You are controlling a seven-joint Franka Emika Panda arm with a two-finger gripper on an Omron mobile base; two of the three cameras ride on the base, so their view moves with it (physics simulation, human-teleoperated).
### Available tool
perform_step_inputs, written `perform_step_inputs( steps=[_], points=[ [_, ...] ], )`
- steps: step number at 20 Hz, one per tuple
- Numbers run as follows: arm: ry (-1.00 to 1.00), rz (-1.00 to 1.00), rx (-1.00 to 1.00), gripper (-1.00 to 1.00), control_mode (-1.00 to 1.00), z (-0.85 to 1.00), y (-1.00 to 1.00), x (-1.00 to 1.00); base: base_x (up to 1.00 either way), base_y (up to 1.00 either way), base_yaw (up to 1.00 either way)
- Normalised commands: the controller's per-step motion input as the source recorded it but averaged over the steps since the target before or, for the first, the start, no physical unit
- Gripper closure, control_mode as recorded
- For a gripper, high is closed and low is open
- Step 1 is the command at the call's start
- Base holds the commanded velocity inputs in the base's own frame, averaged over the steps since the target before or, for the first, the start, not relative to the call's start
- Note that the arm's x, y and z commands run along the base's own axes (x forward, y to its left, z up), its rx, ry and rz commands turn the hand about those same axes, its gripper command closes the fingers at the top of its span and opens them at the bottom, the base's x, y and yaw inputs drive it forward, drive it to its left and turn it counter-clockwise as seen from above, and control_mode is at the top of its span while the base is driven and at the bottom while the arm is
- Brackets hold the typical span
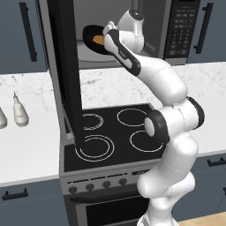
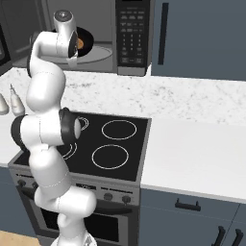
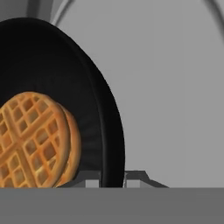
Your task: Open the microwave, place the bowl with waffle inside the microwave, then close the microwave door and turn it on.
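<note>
The arm reaches up over the stove (image 1: 117, 134) into the microwave (image 1: 132, 26), past its microwave door (image 1: 66, 70) swung open, the tool (image 3: 113, 177) clamped on the rim of the bowl (image 3: 65, 74) holding the waffle (image 3: 37, 140).

A black stove (image 1: 115, 132) with four white rings sits between white marble counters (image 2: 192, 149). Knobs (image 1: 89, 186) line its front edge. Two white bottles (image 1: 19, 111) stand on the left counter. Dark blue cabinets (image 2: 202, 38) carry black handles (image 2: 162, 33).
</note>
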Motion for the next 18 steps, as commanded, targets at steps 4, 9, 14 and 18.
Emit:
perform_step_inputs(
  steps=[4,9,14,18],
  points=[
    [0.00,0.00,0.00,1.00,-1.00,-0.17,0.05,0.01,0.00,0.00,0.00],
    [0.00,0.00,0.00,1.00,-1.00,0.00,0.00,0.00,0.00,0.00,0.00],
    [0.00,0.00,0.00,-1.00,-1.00,0.00,0.00,0.00,0.00,0.00,0.00],
    [0.00,0.00,0.00,-1.00,-1.00,0.00,0.00,0.00,0.00,0.00,0.00]
  ],
)
